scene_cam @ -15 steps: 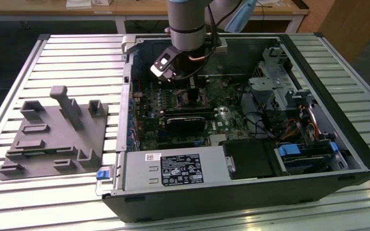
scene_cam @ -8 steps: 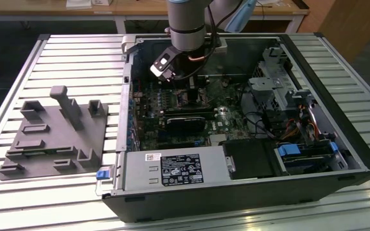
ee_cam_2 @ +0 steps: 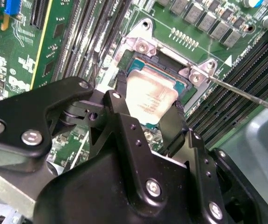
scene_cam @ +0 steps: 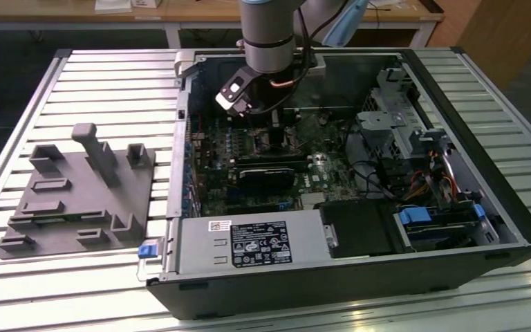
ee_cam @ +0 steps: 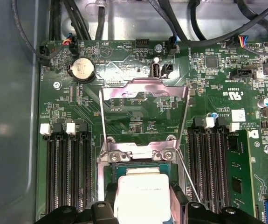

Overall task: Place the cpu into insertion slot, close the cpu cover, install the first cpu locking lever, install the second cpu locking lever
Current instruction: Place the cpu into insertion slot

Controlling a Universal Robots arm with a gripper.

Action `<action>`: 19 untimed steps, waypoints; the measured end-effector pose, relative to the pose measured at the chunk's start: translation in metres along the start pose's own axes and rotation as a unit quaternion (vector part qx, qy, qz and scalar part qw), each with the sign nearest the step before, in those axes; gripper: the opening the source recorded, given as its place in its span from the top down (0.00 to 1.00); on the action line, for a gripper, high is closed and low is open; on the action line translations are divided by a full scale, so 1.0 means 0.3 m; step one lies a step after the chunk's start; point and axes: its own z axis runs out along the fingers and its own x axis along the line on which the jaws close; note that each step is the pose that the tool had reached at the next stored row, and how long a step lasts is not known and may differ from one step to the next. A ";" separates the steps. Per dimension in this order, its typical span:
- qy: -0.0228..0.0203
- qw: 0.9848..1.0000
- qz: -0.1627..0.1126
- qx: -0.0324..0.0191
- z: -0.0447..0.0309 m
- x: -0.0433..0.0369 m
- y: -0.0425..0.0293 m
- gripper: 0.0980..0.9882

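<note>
Pinches the cpu point(ee_cam_2: 151, 95) by two opposite edges between the black fingers point(ee_cam_2: 119, 105) of the gripper point(ee_cam_2: 148, 109). Holds it right over the insertion slot point(ee_cam_2: 140, 63), within the silver rim; cannot tell whether seated. Shows, in the first wrist view, the cpu cover point(ee_cam: 145, 91) flipped up beyond the slot, with thin wire locking levers point(ee_cam: 103, 121) raised. Reaches down into the open computer case point(scene_cam: 358, 277) on the slatted table point(scene_cam: 108, 76), with a grey fixture tray point(scene_cam: 63, 200) at the exterior view's left.

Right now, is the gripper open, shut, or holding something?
Gripper: closed on the small, flat, square cpu with the pale silver-beige metal face.
</note>
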 end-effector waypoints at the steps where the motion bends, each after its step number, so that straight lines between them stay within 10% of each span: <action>1: 0.000 1.000 0.000 0.000 0.000 0.000 0.000 0.52; 19: 0.000 1.000 0.000 0.000 0.003 0.000 0.000 0.37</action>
